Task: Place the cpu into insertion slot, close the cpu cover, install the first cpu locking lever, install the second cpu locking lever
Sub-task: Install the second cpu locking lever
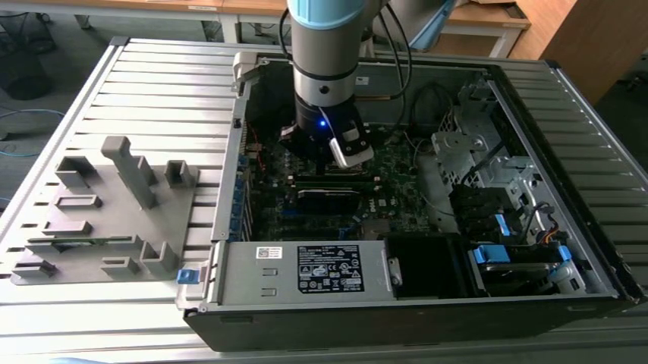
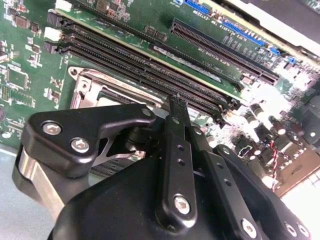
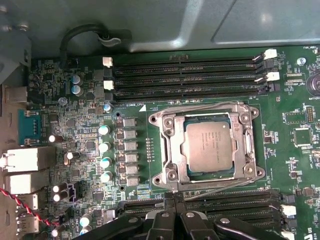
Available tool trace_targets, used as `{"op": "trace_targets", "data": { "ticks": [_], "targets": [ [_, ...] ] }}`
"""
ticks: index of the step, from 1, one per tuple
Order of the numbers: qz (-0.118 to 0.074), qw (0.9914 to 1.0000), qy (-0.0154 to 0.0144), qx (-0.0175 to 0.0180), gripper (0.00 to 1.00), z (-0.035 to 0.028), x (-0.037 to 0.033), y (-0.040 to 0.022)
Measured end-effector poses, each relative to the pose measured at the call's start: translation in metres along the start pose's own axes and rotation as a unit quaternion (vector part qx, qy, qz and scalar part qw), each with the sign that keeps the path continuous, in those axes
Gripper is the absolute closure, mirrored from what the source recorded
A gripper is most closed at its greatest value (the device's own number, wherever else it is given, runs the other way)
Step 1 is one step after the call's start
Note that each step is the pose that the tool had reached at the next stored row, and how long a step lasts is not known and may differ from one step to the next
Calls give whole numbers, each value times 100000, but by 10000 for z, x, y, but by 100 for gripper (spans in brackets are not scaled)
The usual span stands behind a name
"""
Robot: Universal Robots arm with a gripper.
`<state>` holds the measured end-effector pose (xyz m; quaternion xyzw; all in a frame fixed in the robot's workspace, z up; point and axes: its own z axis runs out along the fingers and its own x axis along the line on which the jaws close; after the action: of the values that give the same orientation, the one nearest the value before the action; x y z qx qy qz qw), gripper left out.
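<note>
Step in hand: judged to be one of the locking-lever steps; the cpu [image 3: 209,148] already lies flat in the insertion slot [image 3: 170,150], and the cpu cover [image 3: 243,145] lies down around it, the chip's top showing through its window.
Levers: thin wire rods run along two sides of the socket in the first wrist view, one on the side toward the gripper [image 3: 175,196], one on the opposite side; whether either is hooked under its catch cannot be told.
Gripper: fingers clenched tip to tip in both wrist views, nothing visibly between them; tips just beside the socket's edge, over the near lever wire and the memory slots [image 3: 190,80].
What the lever step calls for: by judgement, a fine tip contact on the wire, pressed down and sideways to reach its catch without scraping the board.
Arm pose: in the exterior view the arm [image 1: 326,45] stands nearly upright, wrist pointing straight down into the open computer case [image 1: 526,152], over the motherboard's middle.
Surroundings: labelled power-supply box [image 1: 303,269] at the case's near edge; grey parts fixture [image 1: 102,220] on the slatted table [image 1: 61,318] toward the exterior view's left, well apart from the gripper.
</note>
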<state>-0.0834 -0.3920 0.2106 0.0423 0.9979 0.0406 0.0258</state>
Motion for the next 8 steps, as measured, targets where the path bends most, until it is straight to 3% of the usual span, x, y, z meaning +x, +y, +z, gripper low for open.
{"op": "trace_targets", "data": {
  "ticks": [5,8],
  "targets": [
    [8,100000,13,-238,89,4,1,-2],
    [64,99994,94,-1129,89,11,7,-3]
  ]
}}
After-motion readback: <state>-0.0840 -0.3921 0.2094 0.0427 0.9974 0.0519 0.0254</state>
